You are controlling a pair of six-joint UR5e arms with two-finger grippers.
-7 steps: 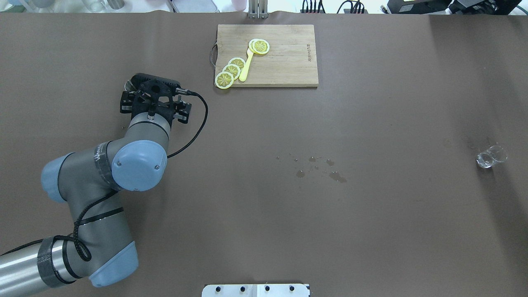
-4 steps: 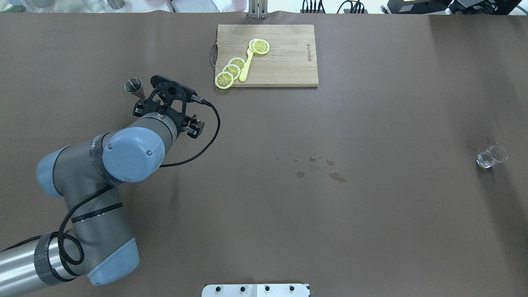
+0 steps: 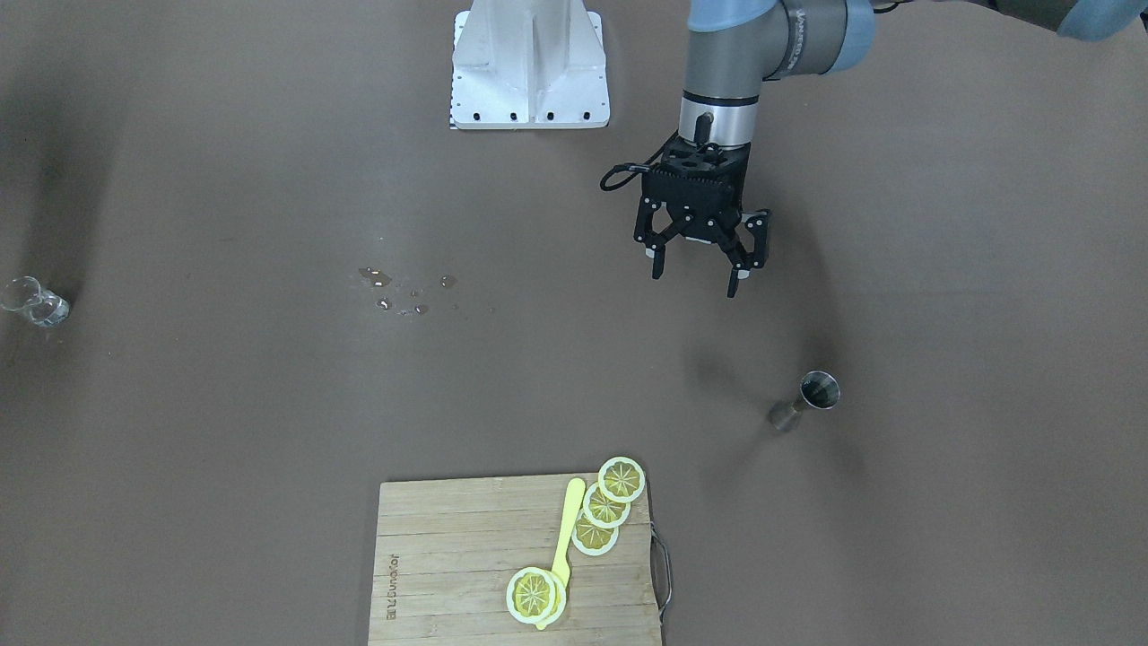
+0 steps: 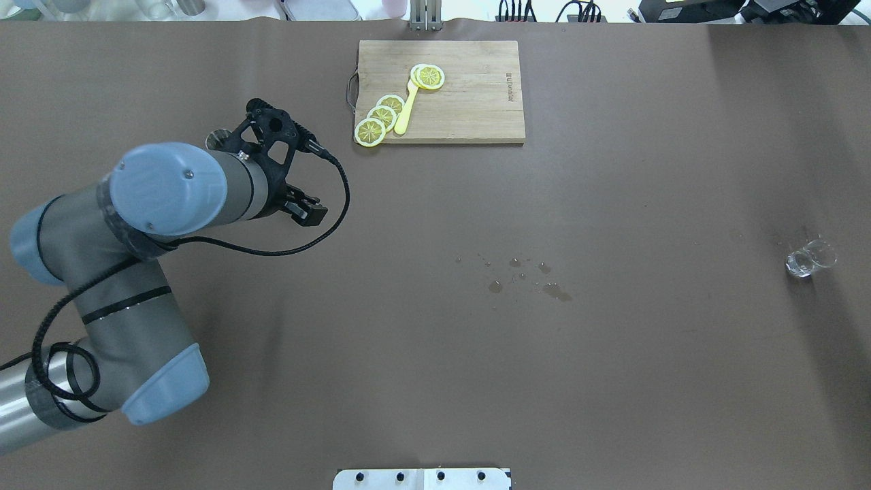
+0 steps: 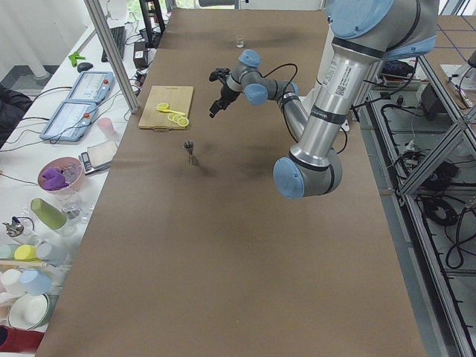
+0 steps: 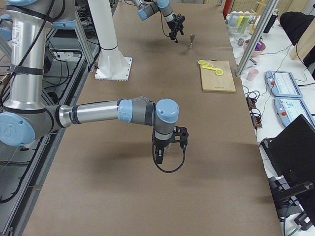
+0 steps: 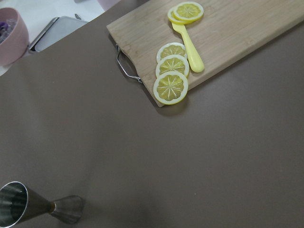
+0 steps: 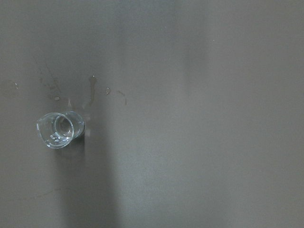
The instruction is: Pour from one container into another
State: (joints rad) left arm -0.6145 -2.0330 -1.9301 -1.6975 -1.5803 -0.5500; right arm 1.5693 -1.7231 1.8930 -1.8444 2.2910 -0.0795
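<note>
Steel jigger (image 3: 812,399) stands upright on the brown surface (image 3: 269,404), well apart from the left end effector (image 3: 694,278), which hangs raised on the robot's side of it, fingers spread and empty. A second ago that end effector sat right over the jigger; it has since drawn back, while the jigger has kept its spot. Right end effector (image 6: 170,152) hovers above the small glass (image 8: 59,129); its fingers are apart.
</note>
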